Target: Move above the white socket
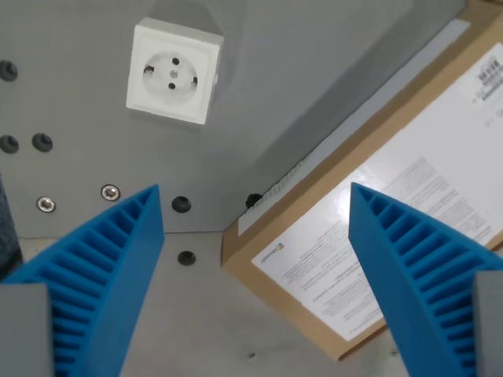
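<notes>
The white socket [174,71] is a square box with a round two-pin face, sitting on the grey plate [299,71] toward the wrist view's upper left. My gripper [255,206] hovers lower in the picture, wide open, with nothing between its blue ribbed fingers [118,259]. The left fingertip lies below the socket; the right fingertip [409,251] hangs over a cardboard box. The socket sits above and left of the gap between the fingers.
A brown cardboard box [330,330] with a white printed label [393,220] lies across the wrist view's right half. Screws and holes [181,205] dot the grey plate at left and centre. A dark object [6,236] edges in at the far left.
</notes>
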Robot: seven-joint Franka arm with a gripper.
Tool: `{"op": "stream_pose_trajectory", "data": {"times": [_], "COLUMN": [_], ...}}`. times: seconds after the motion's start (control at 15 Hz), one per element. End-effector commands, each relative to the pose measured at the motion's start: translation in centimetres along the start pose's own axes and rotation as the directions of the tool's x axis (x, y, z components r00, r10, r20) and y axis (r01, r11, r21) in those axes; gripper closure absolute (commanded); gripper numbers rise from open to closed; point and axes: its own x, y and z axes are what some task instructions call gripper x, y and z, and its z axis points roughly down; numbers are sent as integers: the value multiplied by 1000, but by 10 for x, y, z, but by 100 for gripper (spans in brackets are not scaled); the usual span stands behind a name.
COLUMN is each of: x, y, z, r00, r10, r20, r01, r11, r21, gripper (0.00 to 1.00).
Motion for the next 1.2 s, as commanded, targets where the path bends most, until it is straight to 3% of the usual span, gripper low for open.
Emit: {"op": "stream_pose_trajectory", "data": {"times": [0.07, 0.33, 0.6, 0.87, 1.2], "x": [-4, -3, 0, 4, 7], "y": [-5, -9, -15, -21, -29], "z": [14, 28, 44, 62, 86], "r00": [945, 893, 827, 746, 626], "r10": [-312, -435, -551, -656, -772], "r20": [-103, -113, -112, -113, -115], "r01": [313, 436, 552, 657, 772], "r11": [950, 900, 834, 753, 633], "r21": [-5, -14, -23, -33, -50], "gripper": [0, 0, 0, 0, 0]}}
